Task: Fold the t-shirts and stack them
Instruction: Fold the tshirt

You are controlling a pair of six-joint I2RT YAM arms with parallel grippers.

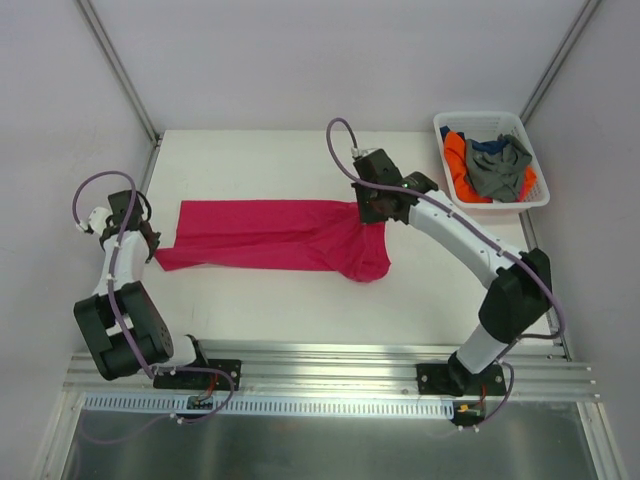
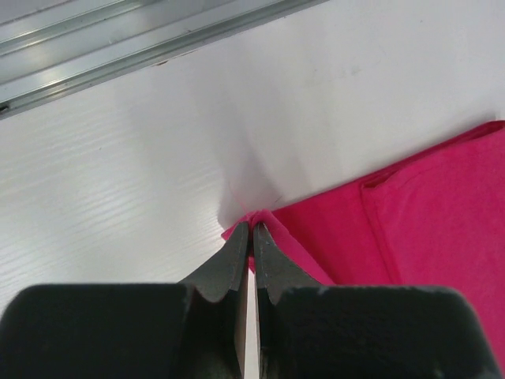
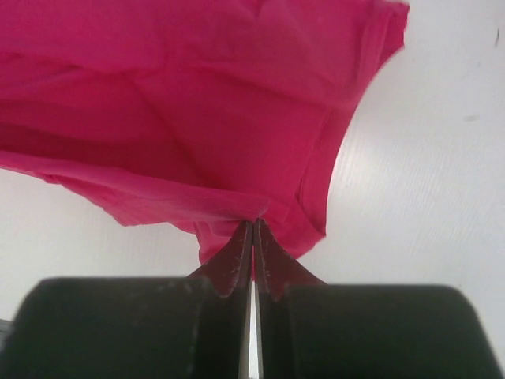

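Observation:
A magenta-pink t-shirt lies stretched left to right across the middle of the white table. My left gripper is shut on its left corner; the wrist view shows the black jaws pinching a tip of the pink t-shirt at my left gripper. My right gripper is shut on the right end, which hangs in a fold below it. In the right wrist view the pink t-shirt bunches at my right gripper. Grey, orange and dark blue t-shirts lie crumpled in the basket.
A white plastic basket stands at the table's back right corner. A metal rail runs along the near edge, where both arm bases are bolted. Pale walls close in the table on the left, back and right.

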